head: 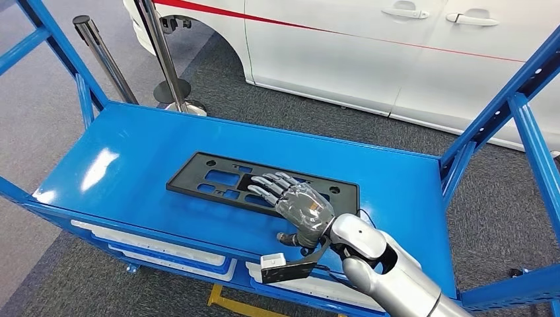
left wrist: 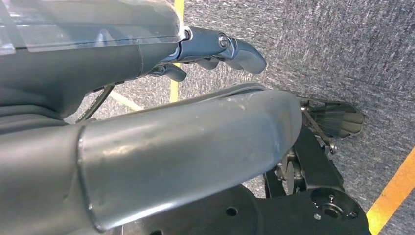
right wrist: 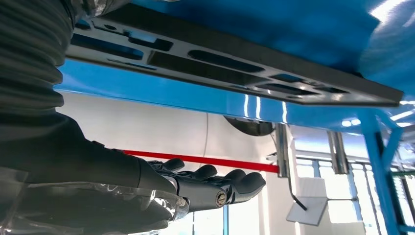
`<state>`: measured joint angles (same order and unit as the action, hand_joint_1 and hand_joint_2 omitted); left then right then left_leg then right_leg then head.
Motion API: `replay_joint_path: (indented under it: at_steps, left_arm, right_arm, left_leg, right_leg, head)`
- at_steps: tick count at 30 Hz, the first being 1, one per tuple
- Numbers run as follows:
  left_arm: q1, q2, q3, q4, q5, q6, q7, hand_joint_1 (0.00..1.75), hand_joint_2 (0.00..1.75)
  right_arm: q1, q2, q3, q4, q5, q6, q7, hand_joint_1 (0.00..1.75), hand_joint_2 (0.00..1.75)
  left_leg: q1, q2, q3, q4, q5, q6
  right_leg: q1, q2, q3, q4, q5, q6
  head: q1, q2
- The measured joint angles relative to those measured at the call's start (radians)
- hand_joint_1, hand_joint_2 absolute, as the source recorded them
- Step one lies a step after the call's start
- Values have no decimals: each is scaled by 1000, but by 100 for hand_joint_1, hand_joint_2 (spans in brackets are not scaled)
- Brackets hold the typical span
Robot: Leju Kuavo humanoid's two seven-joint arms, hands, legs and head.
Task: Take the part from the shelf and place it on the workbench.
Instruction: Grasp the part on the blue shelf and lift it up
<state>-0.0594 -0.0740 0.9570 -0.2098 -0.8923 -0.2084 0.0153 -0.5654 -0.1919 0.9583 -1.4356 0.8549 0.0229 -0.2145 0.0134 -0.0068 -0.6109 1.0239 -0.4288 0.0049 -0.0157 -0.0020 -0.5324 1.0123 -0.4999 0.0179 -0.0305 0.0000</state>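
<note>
My right hand [head: 298, 206] hovers open, fingers spread, above the black part [head: 211, 173] lying flat on the blue shelf [head: 125, 158].

Shelf [head: 132, 165]: blue painted metal, glossy, bright glare patches at 9 o'clock. Part [head: 218, 179]: flat black plastic plate with cut-outs, matt. Right robot hand [head: 290, 201]: grey fingers, clear shiny plastic film over its back; arm [head: 389, 271] smooth silver metal. Floor [head: 264, 99]: dark grey carpet, rough. Stanchion posts [head: 105, 56]: polished metal. Car [head: 370, 46] at 12 o'clock: glossy white paint.
</note>
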Motion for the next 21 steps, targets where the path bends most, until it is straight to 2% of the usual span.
replay_joint_path:
  at_steps: [21]
  left_arm:
    - [-5,0,0,0,-33,-8,-10,0,0]
  right_arm:
    - [-57,164,23,346,65,-49,35,0,175]
  left_leg:
    - [0,0,0,0,0,0]
  right_leg:
    - [0,0,0,1,0,0]
  head:
    - [0,0]
